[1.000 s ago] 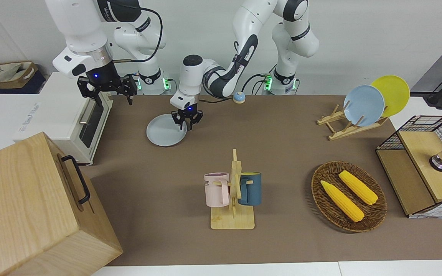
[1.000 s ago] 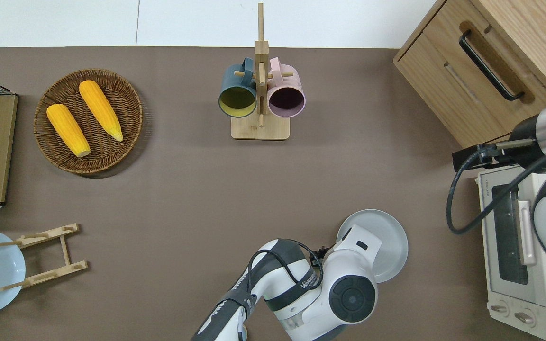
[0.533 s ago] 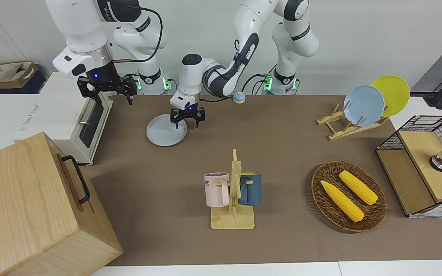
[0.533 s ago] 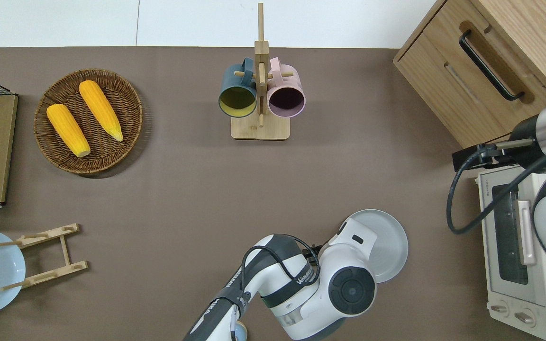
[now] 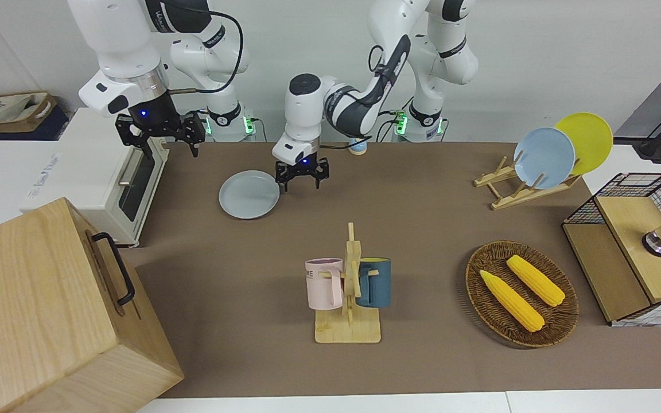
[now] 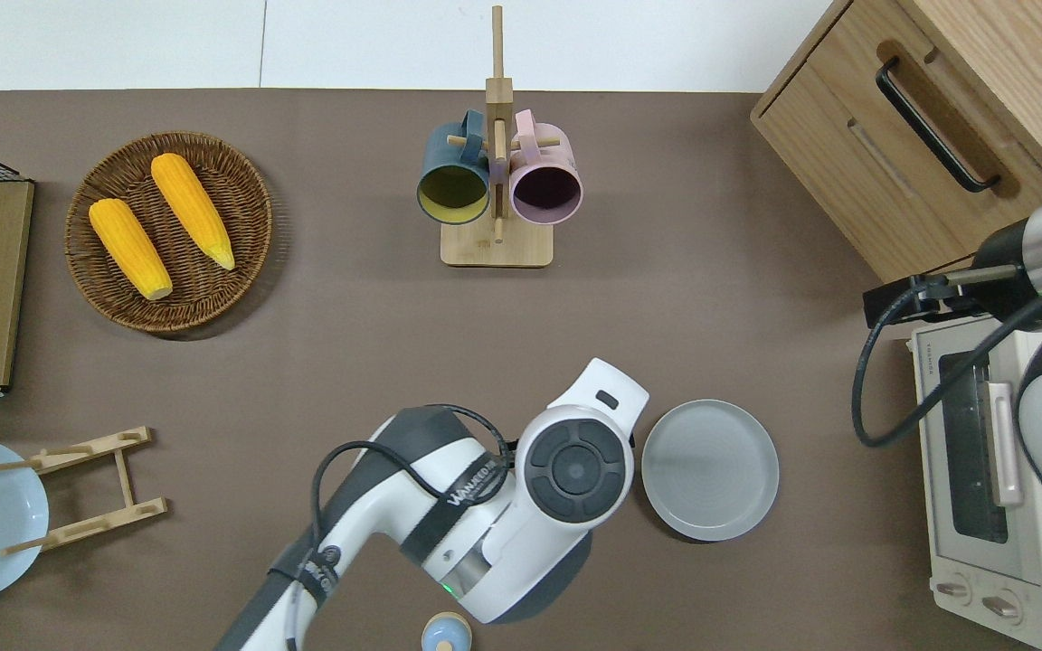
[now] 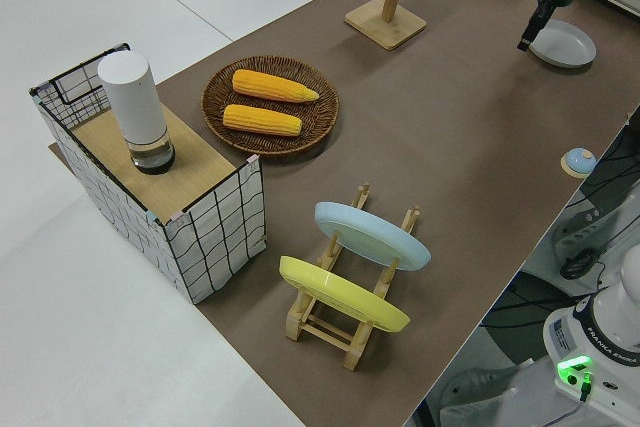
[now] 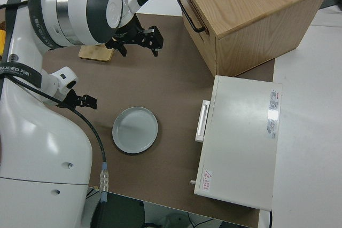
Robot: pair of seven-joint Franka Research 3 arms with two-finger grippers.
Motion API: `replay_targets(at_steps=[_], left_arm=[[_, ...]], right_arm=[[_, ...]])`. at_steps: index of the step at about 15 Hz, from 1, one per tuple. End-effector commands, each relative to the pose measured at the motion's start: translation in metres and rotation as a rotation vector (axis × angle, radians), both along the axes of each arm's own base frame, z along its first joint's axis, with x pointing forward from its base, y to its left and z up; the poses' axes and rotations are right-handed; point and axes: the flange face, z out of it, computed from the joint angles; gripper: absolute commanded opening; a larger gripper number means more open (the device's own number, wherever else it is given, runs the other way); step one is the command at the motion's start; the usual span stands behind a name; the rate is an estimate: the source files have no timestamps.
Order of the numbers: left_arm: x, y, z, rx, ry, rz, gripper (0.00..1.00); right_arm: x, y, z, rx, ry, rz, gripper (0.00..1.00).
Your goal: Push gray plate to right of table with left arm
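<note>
**Gray plate flat on tabletop, my left end effector beside it**

Gray plate lies flat on the brown tabletop, toward the right arm's end, near the toaster oven. My left end effector hangs just off the plate's 9 o'clock rim in overhead view, fingers spread, holding nothing. Overhead, my wrist hides the fingers. Right arm parked; its end effector is spread, empty.

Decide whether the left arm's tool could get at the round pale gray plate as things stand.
Probably yes. The left arm's tool hangs right beside the round pale gray plate, on its edge toward the left arm's end of the matte brown table, with nothing between them. The right arm is parked.
</note>
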Motion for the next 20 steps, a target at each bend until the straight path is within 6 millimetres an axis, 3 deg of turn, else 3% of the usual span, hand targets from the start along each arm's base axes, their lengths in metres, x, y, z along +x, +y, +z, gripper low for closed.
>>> replay_targets(at_steps=[1, 11, 20], left_arm=[[0.015, 0.072, 0.028, -0.023, 0.056, -0.038, 0.99], [0.061, 0.249, 0.090, 0.006, 0.153, -0.099, 0.99], [0.081, 0.392, 0.148, 0.008, 0.110, -0.187, 0.99]], right_arm=[[-0.003, 0.000, 0.003, 0.006, 0.004, -0.004, 0.983], [-0.003, 0.000, 0.003, 0.006, 0.004, -0.004, 0.983], [-0.003, 0.000, 0.003, 0.006, 0.004, -0.006, 0.983]])
